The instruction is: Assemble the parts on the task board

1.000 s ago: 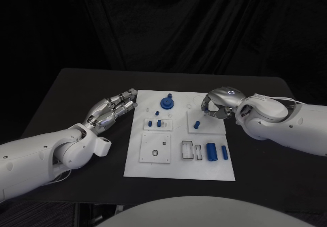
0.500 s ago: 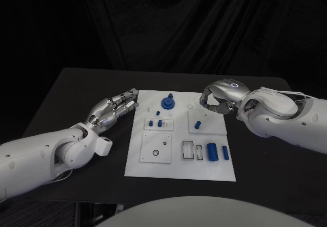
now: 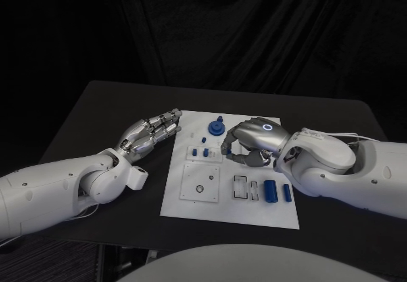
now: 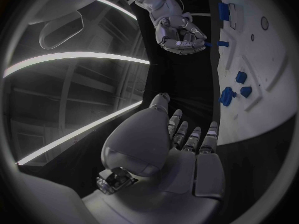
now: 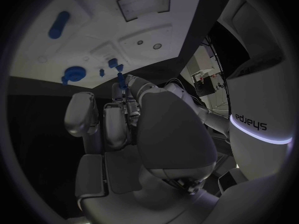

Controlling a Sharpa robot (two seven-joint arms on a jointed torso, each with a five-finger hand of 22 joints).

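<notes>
The white task board point(image 3: 229, 205) lies mid-table. My right hand point(image 3: 250, 141) hangs over its far right plate with its fingers curled in. Its fingertips pinch a small blue peg point(image 4: 218, 44) clear of the board point(image 4: 261, 74). The peg point(image 5: 122, 80) also shows between the fingertips of the right hand point(image 5: 124, 114). My left hand point(image 3: 153, 132) lies open beside the board's left edge, holding nothing. A blue gear on a post point(image 3: 218, 127) stands at the far edge. Two short blue pegs point(image 3: 197, 152) stand left of the right hand.
A blue cylinder point(image 3: 270, 190) and a slim blue piece point(image 3: 287, 192) lie at the board's right side beside two rectangular slots point(image 3: 246, 188). A square plate with a round hole point(image 3: 201, 183) sits on the near left. Black table surrounds the board.
The camera has shifted a little. My right hand has come from the board's far right corner inward and up. The left hand has stayed where it was.
</notes>
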